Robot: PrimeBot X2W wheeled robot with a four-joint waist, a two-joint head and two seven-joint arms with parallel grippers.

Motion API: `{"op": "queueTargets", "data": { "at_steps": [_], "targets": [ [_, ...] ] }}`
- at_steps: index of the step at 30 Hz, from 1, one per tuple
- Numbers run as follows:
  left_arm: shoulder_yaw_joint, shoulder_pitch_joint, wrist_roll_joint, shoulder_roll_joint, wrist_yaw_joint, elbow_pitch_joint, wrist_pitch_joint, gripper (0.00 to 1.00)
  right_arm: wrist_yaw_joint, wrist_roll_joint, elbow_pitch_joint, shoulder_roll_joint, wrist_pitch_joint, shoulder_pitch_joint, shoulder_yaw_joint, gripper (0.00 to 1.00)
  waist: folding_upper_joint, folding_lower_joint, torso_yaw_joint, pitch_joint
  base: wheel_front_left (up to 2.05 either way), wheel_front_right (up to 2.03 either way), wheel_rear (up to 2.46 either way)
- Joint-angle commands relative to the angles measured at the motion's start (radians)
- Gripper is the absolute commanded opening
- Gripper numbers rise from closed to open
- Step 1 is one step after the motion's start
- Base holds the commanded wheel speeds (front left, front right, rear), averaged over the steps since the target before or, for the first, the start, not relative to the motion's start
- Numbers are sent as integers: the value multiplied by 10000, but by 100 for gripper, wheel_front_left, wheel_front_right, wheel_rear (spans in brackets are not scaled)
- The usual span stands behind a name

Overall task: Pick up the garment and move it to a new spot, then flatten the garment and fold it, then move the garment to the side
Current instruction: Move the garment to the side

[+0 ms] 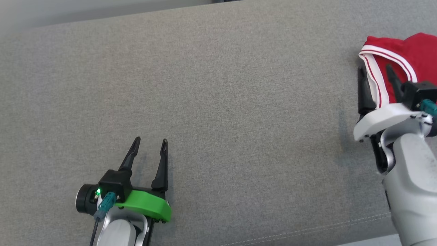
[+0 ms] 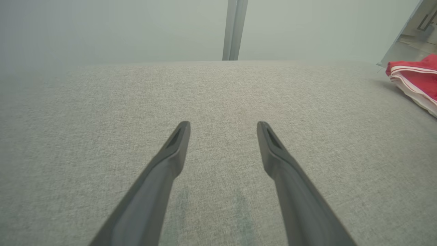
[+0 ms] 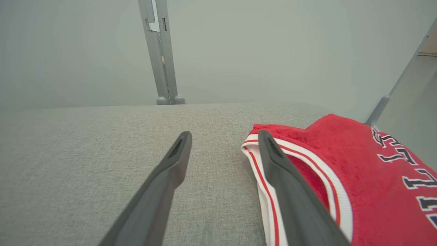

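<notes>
- Right gripper (image 1: pixel 374 68): jaws spread wide, gripping nothing. One dark finger lies over the trimmed edge of the garment; the other is over bare cloth just beside it.
- Left gripper (image 1: pixel 151 139): jaws spread, empty, low over the surface and well apart from the garment.
- Grey woven fabric surface (image 1: pixel 239 102): nothing lies on it between the two grippers.
- Red fleecy sleeveless jersey with white-and-red striped trim and dark lettering (image 3: pixel 341 153): rests folded at the far right end of the surface, against the right gripper.
- Grey upright metal post (image 3: pixel 160 51): stands behind the rear edge of the surface.
</notes>
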Motion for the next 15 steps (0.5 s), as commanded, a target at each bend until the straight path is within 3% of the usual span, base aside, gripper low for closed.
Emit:
{"op": "queueTargets", "data": {
  "at_steps": [1, 15],
  "targets": [
    [85, 168, -26, 45, 84, 59, 8, 100, -10, 168, -121, 92, -20, 288, 66, 100, -1, 0, 221, -485, 0, 0, 0],
    [911, 1048, 14, 43, 666, 720, 8, 100, -10, 134, -364, 1048, -21, 2531, 553, 100, -1, 0, 830, -2110, 0, 0, 0]
  ]
}}
